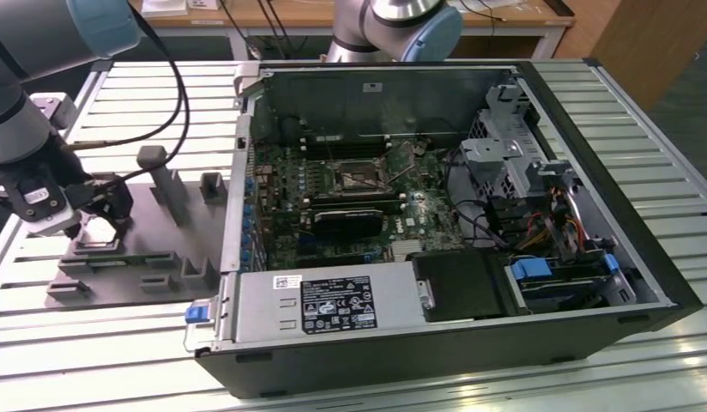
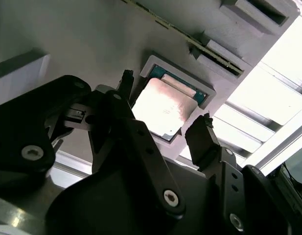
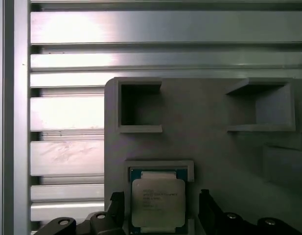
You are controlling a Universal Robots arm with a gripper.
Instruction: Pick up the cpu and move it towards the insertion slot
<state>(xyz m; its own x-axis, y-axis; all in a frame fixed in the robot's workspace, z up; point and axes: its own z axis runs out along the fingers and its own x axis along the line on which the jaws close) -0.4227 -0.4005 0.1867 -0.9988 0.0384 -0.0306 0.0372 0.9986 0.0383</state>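
Cpu (image 3: 158,203) lying flat in a shallow square pocket of the grey plastic fixture (image 3: 204,142), on the exterior view's left, well apart from the insertion slot (image 1: 351,176) inside the open computer case (image 1: 583,283). Silvery metal lid, square with softened corners, greenish rim around it; a few lines of small dark print on top (too fine to make out). Matte moulded grey all round, two box-shaped recesses nearby. Gripper (image 3: 161,208) spread wide, black fingers (image 3: 117,208) one on each side of the cpu, clear of its edges, gripping nothing. Slatted, shiny aluminium table (image 3: 67,112) beneath. White printed label (image 1: 336,302) on the case's front metal box.
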